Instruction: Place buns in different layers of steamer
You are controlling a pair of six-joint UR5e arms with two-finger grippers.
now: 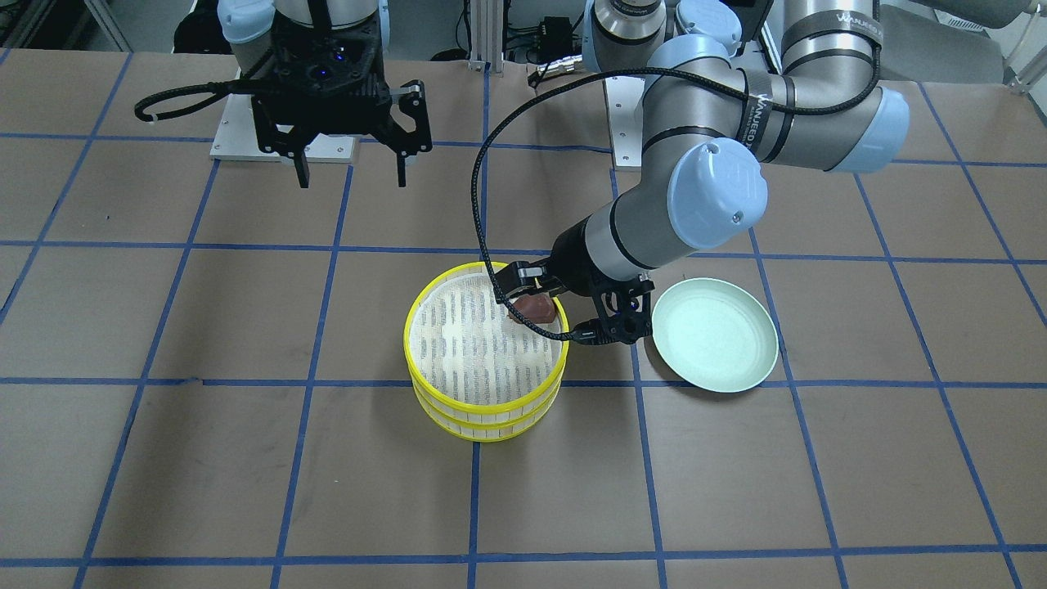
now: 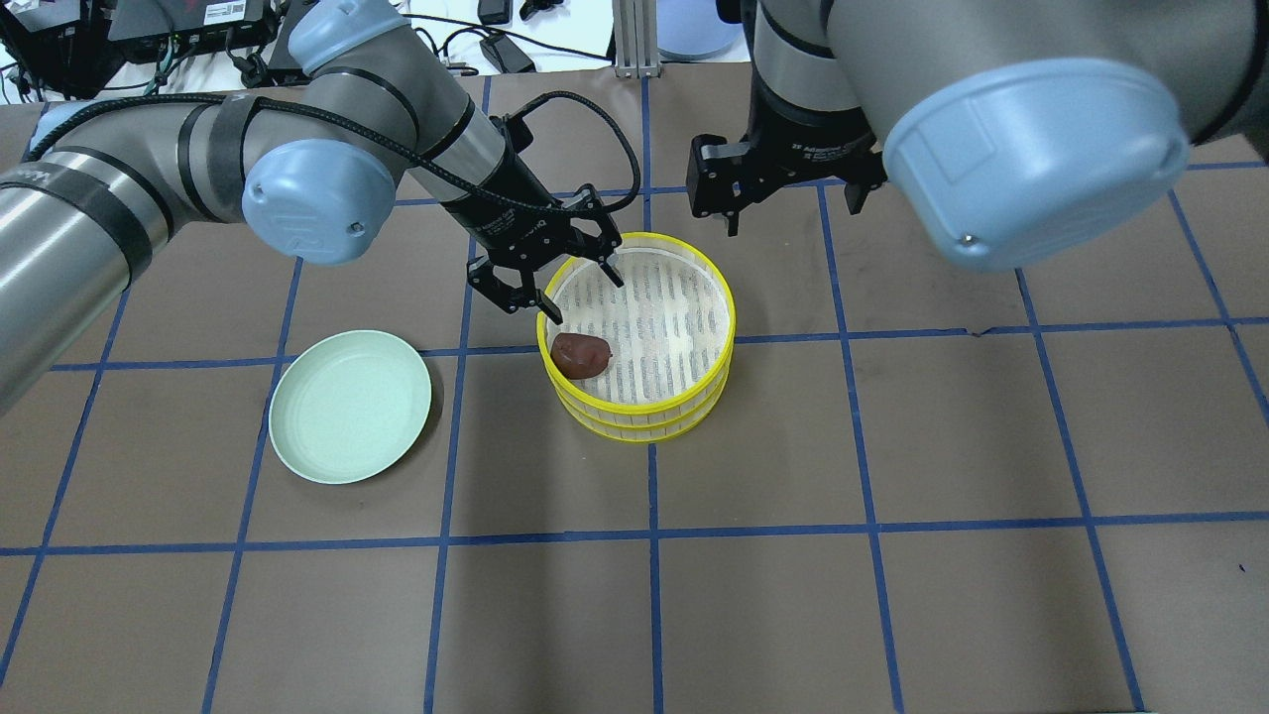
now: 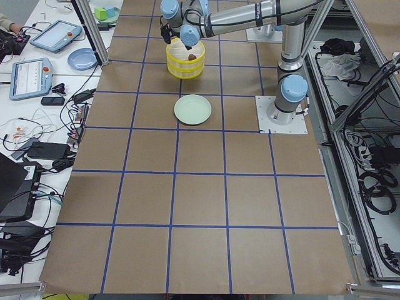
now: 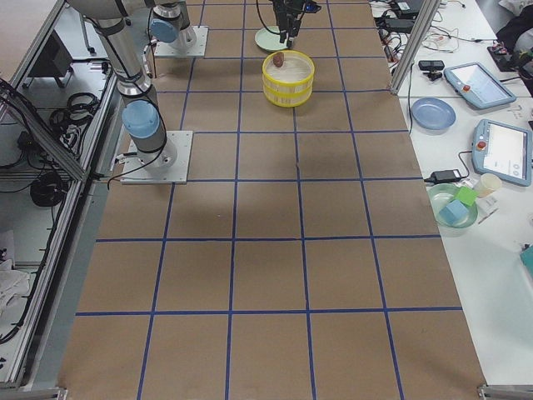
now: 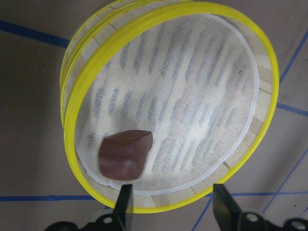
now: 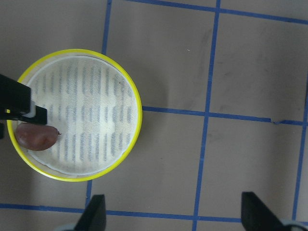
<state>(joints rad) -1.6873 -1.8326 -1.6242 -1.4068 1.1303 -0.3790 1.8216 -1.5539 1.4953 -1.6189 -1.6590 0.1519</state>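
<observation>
The reddish-brown bun (image 2: 581, 354) lies free on the cloth of the top steamer layer (image 2: 674, 317), my left end effector (image 2: 583, 296) spread open just above it, right end effector (image 1: 352, 173) open, well apart. Release looks done; next I'd lift clear without snagging the rim

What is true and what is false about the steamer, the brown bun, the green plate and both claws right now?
The two round yellow-rimmed steamer trays are stacked. True.
The dark reddish-brown bun lies outside the trays. False: it lies in the top tray, near the rim.
The pale green round plate is bare. True.
The left claw is shut on the bun. False: it is open, and the bun rests on the tray's cloth.
The right claw is open and holds nothing. True.
</observation>
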